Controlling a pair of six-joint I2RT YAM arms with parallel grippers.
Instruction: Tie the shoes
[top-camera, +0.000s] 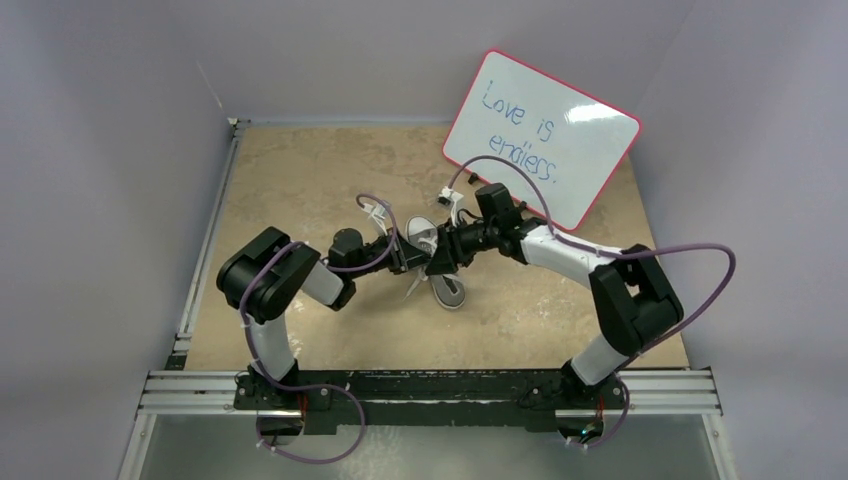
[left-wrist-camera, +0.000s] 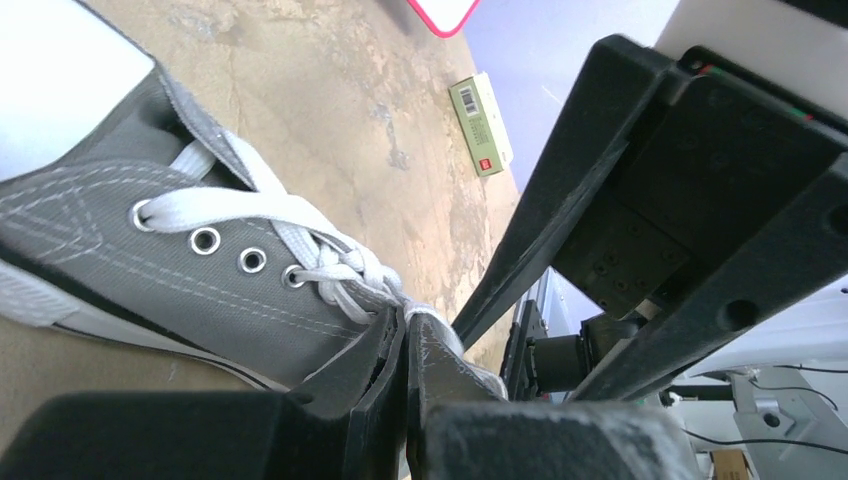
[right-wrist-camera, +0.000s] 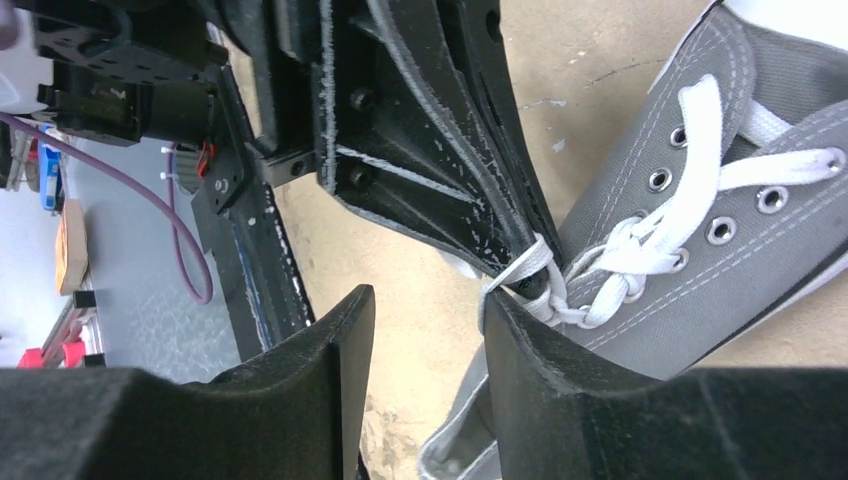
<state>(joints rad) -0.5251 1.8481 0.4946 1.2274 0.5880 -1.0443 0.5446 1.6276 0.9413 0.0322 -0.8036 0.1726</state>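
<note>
Sneaker (top-camera: 452, 291) sits on the bench (top-camera: 300, 170) directly beneath both tools, which meet tip to tip over it. From overhead the arms hide only its middle, and I can tell it is upright.

Left tool (left-wrist-camera: 405, 328): fingers are pressed together with a strand of the white laces (left-wrist-camera: 300, 215) pinched at the tips. The strand runs straight ahead of the tips into the crossing at the upper eyelets (left-wrist-camera: 252, 260). The sneaker's grey canvas side lies ahead and to the left of this tool.

Right tool (right-wrist-camera: 430, 305): jaws stand apart, with bare bench and the sneaker's edge showing through the gap. A lace loop lies against the tip of its sneaker-side finger (right-wrist-camera: 530, 340). The left tool's tips are just ahead, on the knot area. The grey upper fills the space ahead and to the right.

Containers: a small green-and-white carton (left-wrist-camera: 480, 125) lies flat on the bench well ahead of the left tool, and I cannot read its contents. The sneaker's inside is not readable in any view.

A pink-rimmed whiteboard (top-camera: 540, 135) reading "Love is endless." stands beyond the right tool.
</note>
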